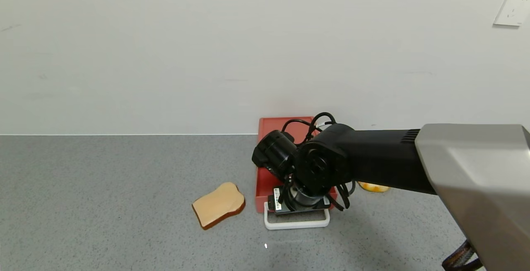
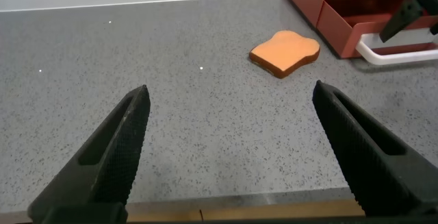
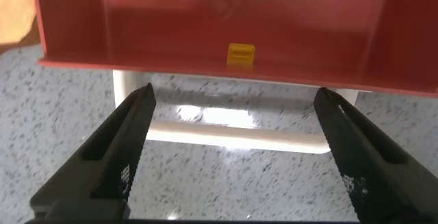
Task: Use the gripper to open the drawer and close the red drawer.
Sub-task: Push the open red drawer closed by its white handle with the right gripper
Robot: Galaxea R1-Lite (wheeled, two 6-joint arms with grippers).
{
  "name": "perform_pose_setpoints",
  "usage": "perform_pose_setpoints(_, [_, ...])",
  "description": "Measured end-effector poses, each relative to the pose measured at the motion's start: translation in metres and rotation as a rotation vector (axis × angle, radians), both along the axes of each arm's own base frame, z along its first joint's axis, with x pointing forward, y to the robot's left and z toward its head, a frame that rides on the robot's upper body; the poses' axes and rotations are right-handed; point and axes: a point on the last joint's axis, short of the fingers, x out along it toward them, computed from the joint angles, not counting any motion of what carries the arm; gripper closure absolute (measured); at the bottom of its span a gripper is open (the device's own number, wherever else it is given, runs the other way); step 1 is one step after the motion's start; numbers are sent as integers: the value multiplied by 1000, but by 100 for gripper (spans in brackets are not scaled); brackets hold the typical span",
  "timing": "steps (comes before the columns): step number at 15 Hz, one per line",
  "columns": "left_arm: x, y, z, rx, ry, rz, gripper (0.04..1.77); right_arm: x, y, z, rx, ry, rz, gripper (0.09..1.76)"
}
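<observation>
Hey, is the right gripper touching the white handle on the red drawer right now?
Apart. In the right wrist view the right gripper is open, its fingers straddling the white handle of the red drawer.

Right pincer (image 3: 233,148) spread wide, left pincer (image 2: 233,148) likewise

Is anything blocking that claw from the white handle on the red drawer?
Nothing visible does. The right gripper hangs open just above the white handle of the pulled-out red drawer, with only bare counter around it. The bread slice lies off to the side, clear of it.
</observation>
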Motion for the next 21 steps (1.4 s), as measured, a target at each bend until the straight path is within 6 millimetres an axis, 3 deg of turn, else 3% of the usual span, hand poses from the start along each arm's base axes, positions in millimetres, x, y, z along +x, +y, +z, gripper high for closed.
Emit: perform_pose_setpoints(21, [0, 0, 0, -5, 1, 0, 9, 54, -3, -9, 70, -243, 35, 14])
